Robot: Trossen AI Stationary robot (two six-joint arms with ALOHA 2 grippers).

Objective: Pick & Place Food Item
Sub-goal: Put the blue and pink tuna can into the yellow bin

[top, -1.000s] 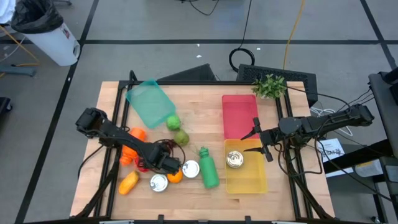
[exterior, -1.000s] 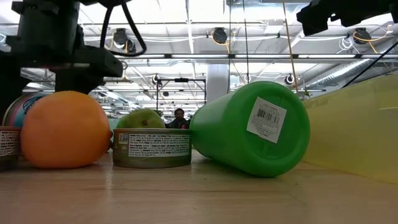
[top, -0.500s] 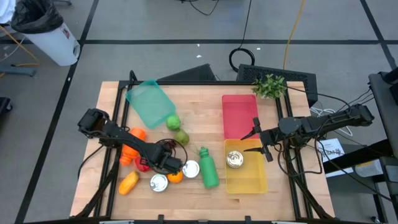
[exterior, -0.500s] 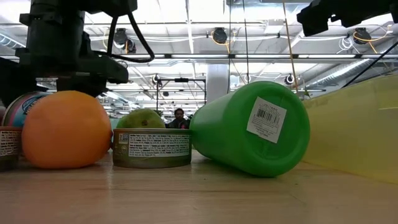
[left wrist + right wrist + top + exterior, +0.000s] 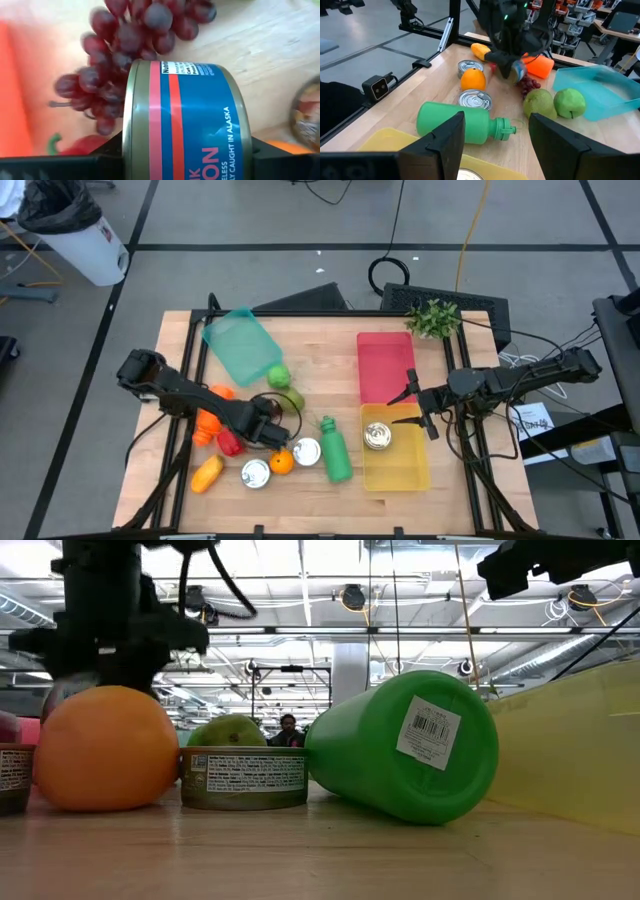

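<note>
Pick step: left gripper (image 5: pixel 268 426) fingers are clamping a blue tin (image 5: pixel 187 122), raised above the grapes (image 5: pixel 125 60) a little left of the surface's middle. Right gripper (image 5: pixel 412 402), fingers parted and empty, is waiting over the yellow tray (image 5: pixel 398 470); carrying the tin there probably comes next.

You are getting bright, even light from the ceiling lamps (image 5: pixel 352 596), which are glaring in the low view. The table (image 5: pixel 320 350) is showing only soft shadows. In the left wrist view the grapes (image 5: pixel 127 45) are looking blurred, while the can label (image 5: pixel 200 125) is staying sharp.
</note>
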